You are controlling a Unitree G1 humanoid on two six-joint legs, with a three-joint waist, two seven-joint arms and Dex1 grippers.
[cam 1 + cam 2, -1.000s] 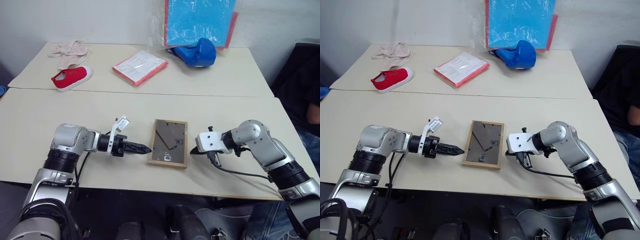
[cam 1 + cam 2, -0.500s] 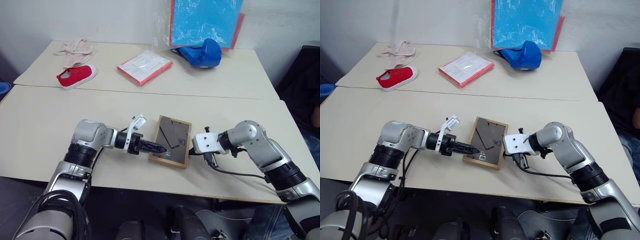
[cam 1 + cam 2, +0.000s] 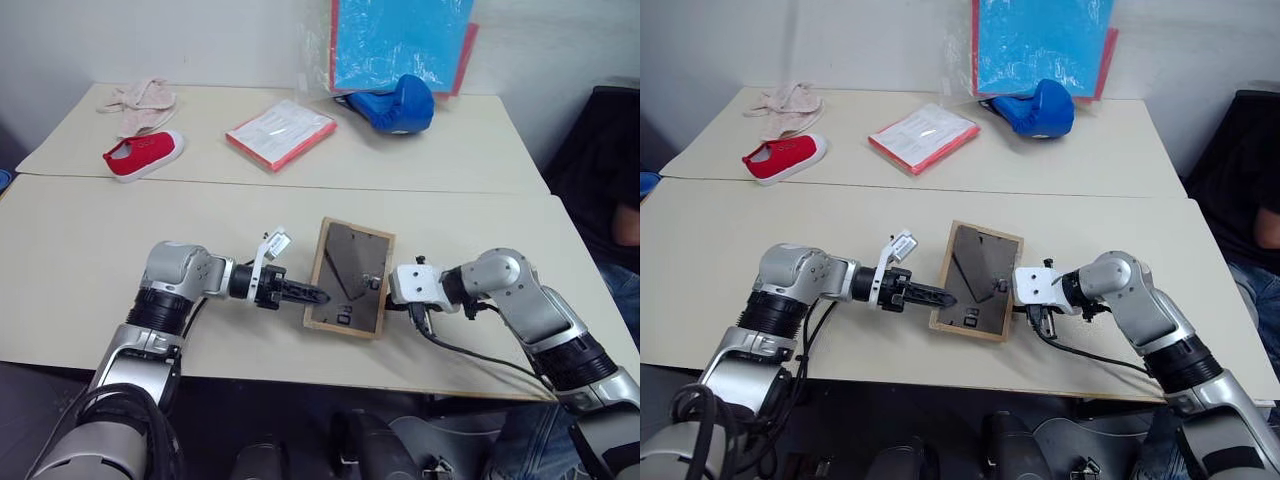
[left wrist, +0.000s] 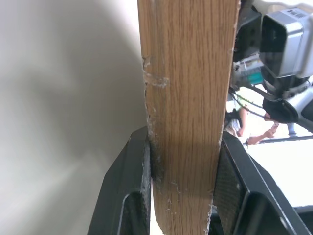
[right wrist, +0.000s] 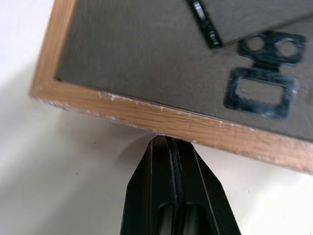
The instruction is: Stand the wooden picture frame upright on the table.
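Best to keep the left gripper (image 3: 312, 295) clamped as it is on the frame (image 3: 350, 277), fingers (image 4: 128, 196) pinching the wood of its left edge, and tip up slowly, pivoting on the edge nearest the robot. Right gripper (image 5: 172, 147), shut and empty, tip pressed against the right edge: good as a stop against sliding, but no pushing harder than needed, or out twists the frame from the pinch. Frame back-side up, dark panel and stand (image 3: 347, 268) facing the ceiling, already slightly tilted off the table (image 3: 80, 260) (judged from the wrist view, not certain). Stand apparently not folded out yet, so worth opening before letting go. Little room toward the robot: front edge of the table close by, so no drifting that way. Plenty of bare top to left, right and behind the frame. Farther back, well apart and no hindrance: red shoe (image 3: 143, 155), booklet (image 3: 279, 133), blue glove (image 3: 392, 104), pale cloth (image 3: 138, 100), and blue folder (image 3: 400, 42) propped at the wall.
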